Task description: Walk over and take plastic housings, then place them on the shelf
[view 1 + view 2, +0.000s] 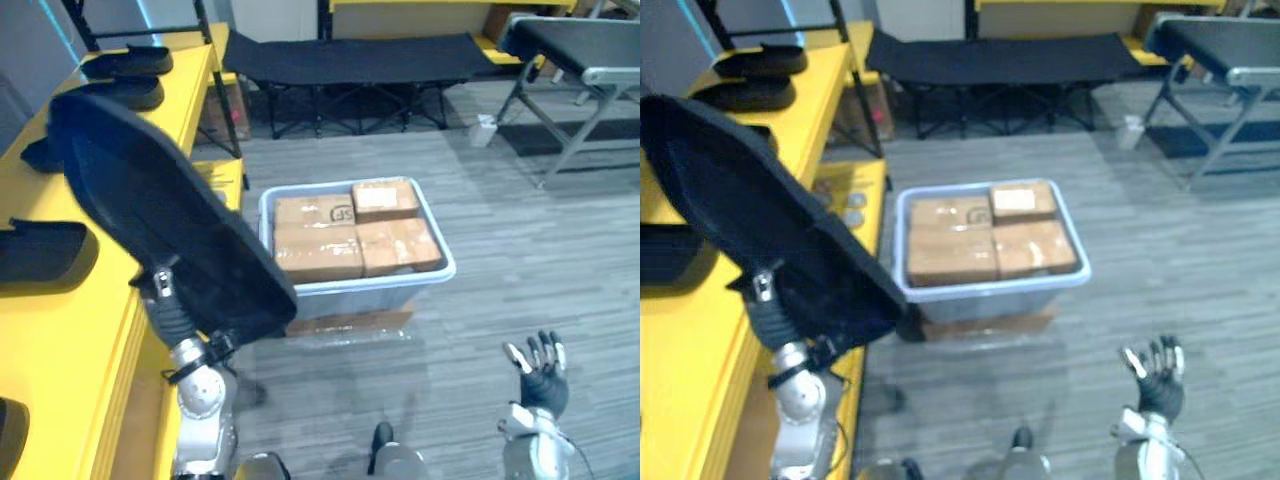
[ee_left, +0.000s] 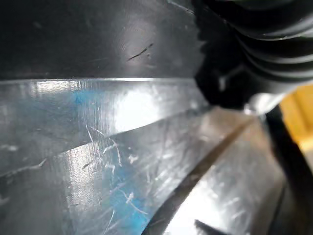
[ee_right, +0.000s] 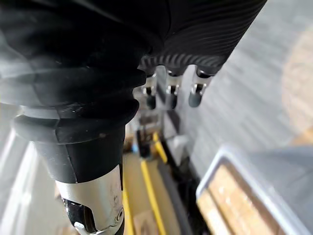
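The left robot hand [image 1: 169,302] comes up at 7 o'clock and disappears under a large black housing [image 1: 160,210], clamped on it. Its ribbed cover shows just below the housing's lower edge. In the left wrist view a glossy, scratched dark surface [image 2: 98,39] lies right against that cover; which part of the housing this is cannot be made out. The housing is tilted, its broad side facing up, and it hangs over the front edge of the yellow shelf [image 1: 70,340] at 9 o'clock.

The right robot hand [image 1: 545,378] hovers at 5 o'clock above the grey floor [image 1: 520,250], fingers [image 1: 527,352] spread apart, holding and touching nothing.

Other housings [image 1: 125,62] lie on the shelf towards 11 o'clock, with one more [image 1: 40,252] at 9 o'clock partly covered by the held one. Near the centre a pale tub [image 1: 432,272] stands on the floor just beside the shelf, packed with brown boxes [image 1: 355,235]. A black cot [image 1: 350,55] stands at 12 o'clock, well apart.
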### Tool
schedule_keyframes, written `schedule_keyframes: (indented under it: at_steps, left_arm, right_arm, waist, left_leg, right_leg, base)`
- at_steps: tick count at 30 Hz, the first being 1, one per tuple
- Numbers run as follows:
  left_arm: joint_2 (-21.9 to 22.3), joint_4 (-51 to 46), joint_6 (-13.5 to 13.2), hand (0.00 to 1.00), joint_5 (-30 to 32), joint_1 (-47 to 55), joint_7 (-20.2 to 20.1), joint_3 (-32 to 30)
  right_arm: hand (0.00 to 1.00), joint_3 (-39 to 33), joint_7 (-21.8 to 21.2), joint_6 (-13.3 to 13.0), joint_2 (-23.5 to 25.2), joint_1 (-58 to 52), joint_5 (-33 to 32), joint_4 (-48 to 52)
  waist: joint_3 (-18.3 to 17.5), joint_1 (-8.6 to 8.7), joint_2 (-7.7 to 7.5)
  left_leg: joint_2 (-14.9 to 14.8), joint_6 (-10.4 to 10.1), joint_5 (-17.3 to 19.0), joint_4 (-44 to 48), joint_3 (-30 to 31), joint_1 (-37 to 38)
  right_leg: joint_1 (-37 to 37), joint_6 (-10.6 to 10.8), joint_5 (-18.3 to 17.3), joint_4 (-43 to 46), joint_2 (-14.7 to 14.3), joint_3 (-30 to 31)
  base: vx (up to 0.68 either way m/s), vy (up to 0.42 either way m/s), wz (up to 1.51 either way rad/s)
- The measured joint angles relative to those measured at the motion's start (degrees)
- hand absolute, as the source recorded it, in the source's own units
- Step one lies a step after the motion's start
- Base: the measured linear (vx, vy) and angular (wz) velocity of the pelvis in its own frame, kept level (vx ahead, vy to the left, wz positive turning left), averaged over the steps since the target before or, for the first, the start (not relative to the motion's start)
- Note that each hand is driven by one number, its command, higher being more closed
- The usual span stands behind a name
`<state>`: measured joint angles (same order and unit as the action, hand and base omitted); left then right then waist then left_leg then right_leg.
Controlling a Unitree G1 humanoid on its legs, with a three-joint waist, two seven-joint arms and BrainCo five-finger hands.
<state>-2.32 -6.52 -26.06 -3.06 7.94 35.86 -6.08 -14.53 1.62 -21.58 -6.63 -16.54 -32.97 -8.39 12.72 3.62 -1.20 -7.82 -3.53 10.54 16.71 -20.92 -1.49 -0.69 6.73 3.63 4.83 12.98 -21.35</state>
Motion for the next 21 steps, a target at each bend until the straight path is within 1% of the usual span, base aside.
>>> schedule_keyframes:
  at_steps: [1,2,3,4,5,7,8,10,12,13,14,16,17,19,21]
  left_arm:
    - [-0.1,-1.1,0.5,1.0,1.9,1.1,2.1,-2.8]
    - [-0.2,-1.9,0.6,1.0,2.4,1.7,2.7,-4.3]
    - [-0.6,-4.0,0.8,1.0,3.9,3.5,4.4,-7.9]
    - [-1.1,-6.2,0.9,1.0,4.1,5.1,5.6,-11.6]
    - [-1.3,-7.2,0.9,1.0,4.2,6.0,6.2,-13.4]
    - [-0.5,-10.5,0.9,1.0,4.1,10.4,8.1,-19.2]
    - [0.1,-11.3,0.9,1.0,4.1,11.4,8.4,-20.1]
    - [2.8,-13.2,0.2,1.0,4.0,15.4,8.3,-23.3]
    - [4.3,-13.7,-0.1,1.0,3.5,17.1,8.0,-24.6]
    - [5.7,-13.8,-0.2,1.0,2.6,18.6,7.7,-26.0]
    - [6.5,-13.8,-0.7,1.0,0.7,19.4,6.8,-26.9]
    - [8.1,-13.8,-2.0,1.0,-2.8,19.6,5.3,-28.3]
    - [8.7,-13.9,-2.1,1.0,-3.4,19.1,4.4,-29.1]
    - [9.5,-13.9,-2.3,1.0,-3.4,19.7,3.7,-29.7]
    - [9.5,-13.9,-2.3,1.0,-3.4,19.7,3.0,-29.7]
  right_arm:
    - [0.0,0.3,-2.1,0.0,0.0,0.7,-0.3,0.0]
    - [0.0,1.0,-3.1,0.0,0.0,1.1,-0.8,0.1]
    - [0.0,2.5,-4.5,-0.1,-0.1,2.3,-1.0,0.2]
    - [0.0,5.4,-4.9,0.1,-0.3,3.8,-0.9,0.5]
    - [0.0,7.2,-4.9,0.3,-0.4,4.8,-0.6,0.5]
    - [0.0,14.1,-3.8,1.9,-0.6,10.3,3.5,0.3]
    - [0.0,15.1,-3.4,2.2,-0.7,11.9,4.9,0.1]
    - [0.0,18.8,-1.9,3.4,-0.7,18.6,8.5,-1.8]
    - [0.0,19.7,-1.3,4.3,-0.6,21.8,9.3,-2.8]
    - [0.0,20.8,-1.1,4.8,-0.6,24.6,9.5,-3.8]
    - [0.0,21.6,-0.9,5.6,-0.6,26.1,9.7,-3.8]
    - [0.0,22.7,-0.7,7.5,-0.5,27.7,10.4,-3.8]
    - [0.0,22.8,-0.7,9.1,-0.5,27.7,10.7,-3.8]
    - [0.0,23.5,-0.7,10.7,-0.5,27.4,10.8,-3.8]
    - [0.0,23.6,-0.7,10.9,-0.6,26.2,10.8,-3.8]
  waist:
    - [0.0,-0.4,0.15]
    - [0.1,-0.79,0.21]
    - [0.1,-1.96,0.39]
    - [0.3,-3.35,0.65]
    - [0.4,-4.25,0.8]
    - [0.7,-8.28,1.51]
    - [0.8,-9.26,1.63]
    - [0.9,-13.15,1.82]
    - [0.9,-15.28,1.81]
    - [0.8,-16.89,1.58]
    - [0.7,-17.6,1.41]
    - [0.7,-18.36,0.85]
    - [0.5,-18.74,0.43]
    - [0.5,-19.13,-0.17]
    - [0.3,-18.87,-0.65]
  left_leg:
    - [0.7,0.2,-0.4,-0.6,1.7,0.0]
    - [1.0,0.2,-0.5,-0.8,2.5,-0.1]
    - [1.5,0.3,-0.8,-1.0,4.2,-0.6]
    - [2.0,0.4,-1.1,-1.4,6.3,-0.8]
    - [2.3,0.4,-1.2,-1.3,7.3,-0.7]
    - [3.5,0.7,-1.5,-1.3,11.2,-0.7]
    - [3.9,0.8,-1.6,-1.4,12.0,-0.8]
    - [5.4,1.1,-1.8,-1.4,16.0,-1.5]
    - [6.0,1.2,-1.9,-1.5,17.6,-1.8]
    - [6.7,1.2,-1.9,-1.5,19.0,-1.8]
    - [7.0,1.2,-1.9,-1.5,19.6,-1.8]
    - [7.7,1.2,-1.9,-1.4,21.4,-2.1]
    - [7.8,1.2,-1.9,-1.3,22.3,-2.7]
    - [7.8,1.2,-1.9,-1.3,22.7,-2.9]
    - [8.1,1.2,-1.9,-1.1,24.1,-3.1]
  right_leg:
    - [-1.0,0.1,-0.4,0.0,0.2,-1.6]
    - [-1.5,0.2,-0.8,0.1,0.5,-2.7]
    - [-1.9,0.3,-1.4,0.6,1.0,-4.4]
    - [-3.0,0.6,-1.8,0.7,1.2,-6.4]
    - [-3.6,0.8,-2.1,0.7,1.3,-7.4]
    - [-6.5,1.5,-3.0,0.7,2.0,-11.6]
    - [-6.9,1.5,-3.1,0.5,2.1,-12.4]
    - [-9.6,1.9,-3.6,-0.5,2.5,-16.4]
    - [-10.5,1.9,-3.6,-0.8,2.6,-17.6]
    - [-11.7,1.9,-3.6,-1.5,2.6,-18.3]
    - [-12.3,1.9,-3.6,-1.8,2.7,-18.6]
    - [-13.5,1.9,-3.6,-2.4,2.5,-20.4]
    - [-13.5,1.8,-3.7,-2.4,2.4,-21.2]
    - [-13.6,1.6,-3.8,-2.4,2.1,-21.4]
    - [-14.6,1.2,-4.0,-2.3,1.9,-23.1]
  base:
    - [0.04,0.006,0.55]
    - [0.05,0.0,0.74]
    - [0.07,0.002,0.81]
    - [0.1,0.01,0.85]
    - [0.11,0.012,0.91]
    - [0.1,0.028,0.9]
    - [0.09,0.046,0.86]
    - [0.09,0.044,0.92]
    - [0.08,0.056,0.67]
    - [0.09,0.069,0.55]
    - [0.07,0.054,0.52]
    - [0.06,0.037,0.44]
    - [0.04,0.025,0.36]
    - [0.01,0.021,0.21]
    - [0.0,0.008,0.36]
